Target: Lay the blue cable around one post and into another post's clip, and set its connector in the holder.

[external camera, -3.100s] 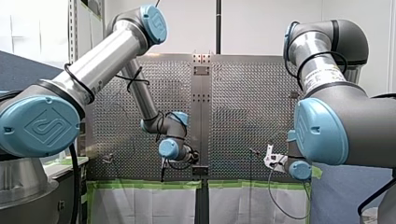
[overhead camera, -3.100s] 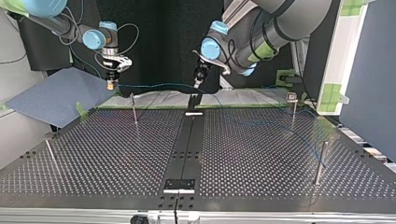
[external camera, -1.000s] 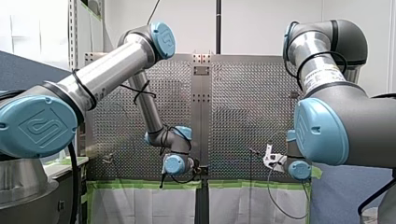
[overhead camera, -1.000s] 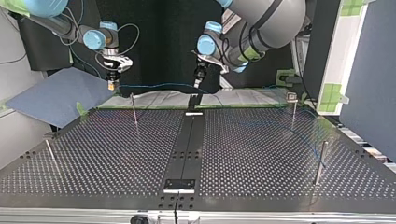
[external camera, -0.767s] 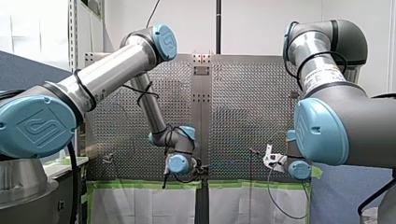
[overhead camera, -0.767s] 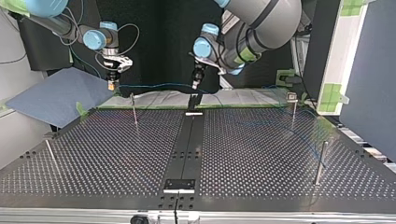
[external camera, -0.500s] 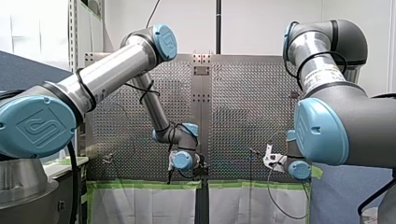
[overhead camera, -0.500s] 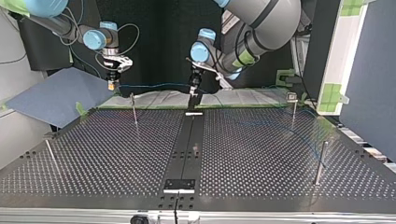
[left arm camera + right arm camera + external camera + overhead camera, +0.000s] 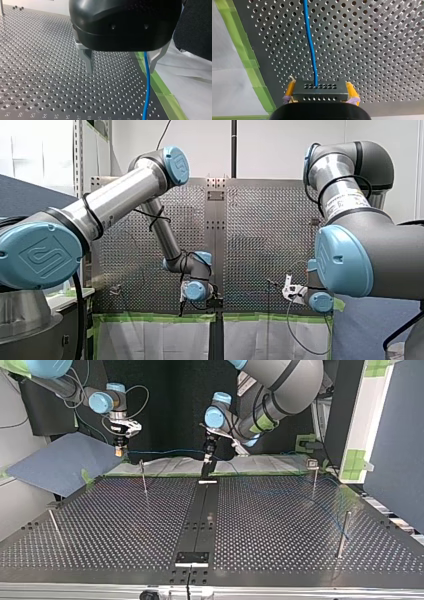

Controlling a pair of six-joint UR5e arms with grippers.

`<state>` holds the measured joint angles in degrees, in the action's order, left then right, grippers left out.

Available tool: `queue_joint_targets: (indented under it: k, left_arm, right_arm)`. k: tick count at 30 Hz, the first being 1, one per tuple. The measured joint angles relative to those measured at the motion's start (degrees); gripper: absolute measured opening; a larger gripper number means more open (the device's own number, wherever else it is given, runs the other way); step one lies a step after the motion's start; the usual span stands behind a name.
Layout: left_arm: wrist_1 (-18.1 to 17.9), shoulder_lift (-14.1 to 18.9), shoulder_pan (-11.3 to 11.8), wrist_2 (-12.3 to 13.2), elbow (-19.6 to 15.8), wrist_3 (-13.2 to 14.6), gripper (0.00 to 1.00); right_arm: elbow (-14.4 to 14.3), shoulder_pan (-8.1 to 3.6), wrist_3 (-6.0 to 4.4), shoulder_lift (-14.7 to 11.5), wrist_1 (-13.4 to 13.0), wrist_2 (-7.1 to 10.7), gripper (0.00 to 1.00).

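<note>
The blue cable point(image 9: 165, 451) hangs stretched between my two grippers above the table's far edge in the top view. My right gripper point(image 9: 320, 88), with yellow pads, is shut on the grey connector block point(image 9: 320, 92), and the cable point(image 9: 310, 42) leaves it over the perforated plate. My left gripper point(image 9: 121, 67) stands open just above the plate. The cable point(image 9: 146, 85) runs between its metal fingers point(image 9: 88, 61), close to one of them and not pinched. In the top view my left gripper point(image 9: 206, 455) hovers over the black centre strip point(image 9: 200, 525). My right gripper point(image 9: 119, 449) is at that view's far left.
Thin posts stand on the plate: one point(image 9: 143, 477) near my right gripper, one with a clip top point(image 9: 313, 475) at the far right, one point(image 9: 343, 532) nearer the right edge, one point(image 9: 54, 526) at the left. Green tape point(image 9: 162, 87) edges the plate.
My left arm swung toward the centre strip and came down around the cable, then nearly stopped in the last half second. My right arm and the connector stayed still.
</note>
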<state>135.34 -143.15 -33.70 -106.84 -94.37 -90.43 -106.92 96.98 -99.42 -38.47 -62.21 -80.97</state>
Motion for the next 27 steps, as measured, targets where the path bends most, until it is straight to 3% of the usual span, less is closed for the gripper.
queue_joint_targets:
  k: [18,22,23,24,26,27]
  left_arm:
    - [0.3,0.0,0.3,1.7,0.0,-0.1,1.0]
    - [0.2,0.0,0.4,2.5,0.0,-0.8,0.86]
    - [0.2,0.0,0.4,2.8,0.0,-1.0,0.64]
    - [0.2,0.0,0.5,3.0,0.0,-1.3,0.64]
    - [0.2,0.0,0.6,3.5,0.0,-1.7,0.51]
    - [0.2,0.0,0.7,3.7,0.0,-1.8,0.51]
  right_arm:
    - [0.0,-0.32,0.0,0.0,0.1,0.02,0.0]
    - [0.0,-0.36,0.01,0.0,0.1,0.02,0.0]
    - [0.0,-0.38,0.0,0.0,0.1,0.02,0.0]
    - [0.0,-0.4,0.0,0.0,0.1,0.02,0.0]
    - [0.0,-0.41,0.04,0.0,0.1,0.02,0.0]
    - [0.0,-0.41,0.06,0.0,0.1,0.02,0.0]
